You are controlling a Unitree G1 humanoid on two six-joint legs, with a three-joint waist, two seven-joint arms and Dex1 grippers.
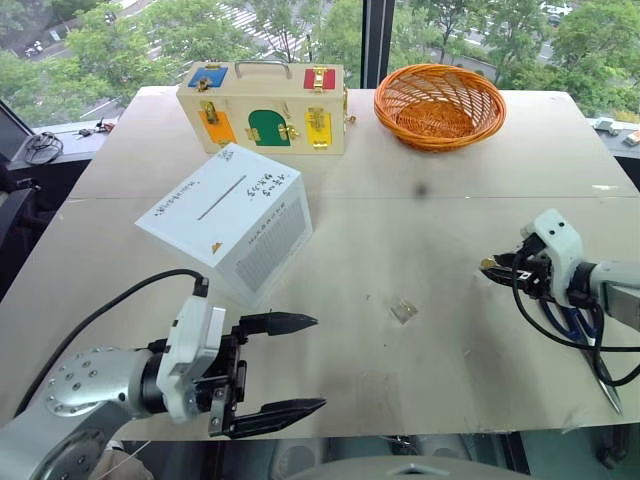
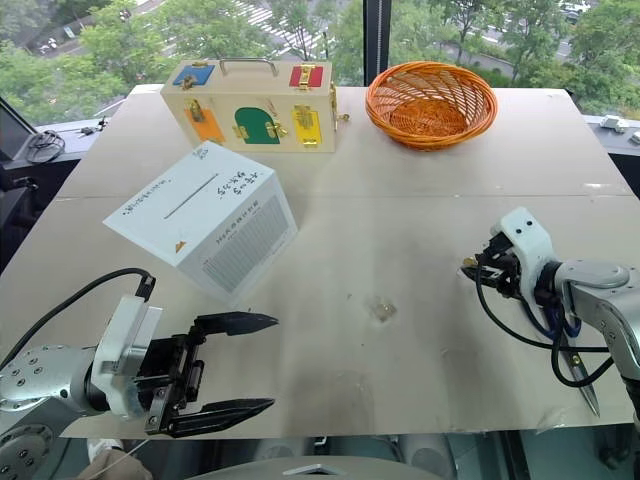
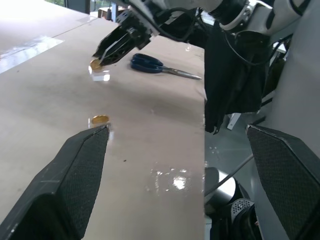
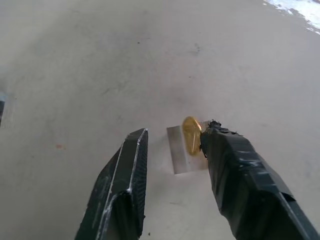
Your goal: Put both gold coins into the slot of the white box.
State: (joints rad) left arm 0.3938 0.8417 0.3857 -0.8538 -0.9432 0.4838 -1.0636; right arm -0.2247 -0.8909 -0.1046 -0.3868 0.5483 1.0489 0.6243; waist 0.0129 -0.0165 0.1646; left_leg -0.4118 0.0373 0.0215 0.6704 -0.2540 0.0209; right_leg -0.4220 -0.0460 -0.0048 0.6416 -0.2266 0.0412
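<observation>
Coins: 1 coin (image 4: 190,135) stands on edge against a right finger (image 4: 240,170), jaws part-closed around it, not yet clamped; the other coin (image 3: 100,120) lies just beyond the tip of the wide-open left gripper's (image 1: 275,365) left finger.

Table (image 1: 420,230) with white box (image 1: 232,217), basket (image 1: 439,105)

From my station I can make out black printed characters on the top of the white box (image 1: 228,215) beside its slot (image 1: 221,198), plus a small orange triangle mark, but none of it is legible.
</observation>
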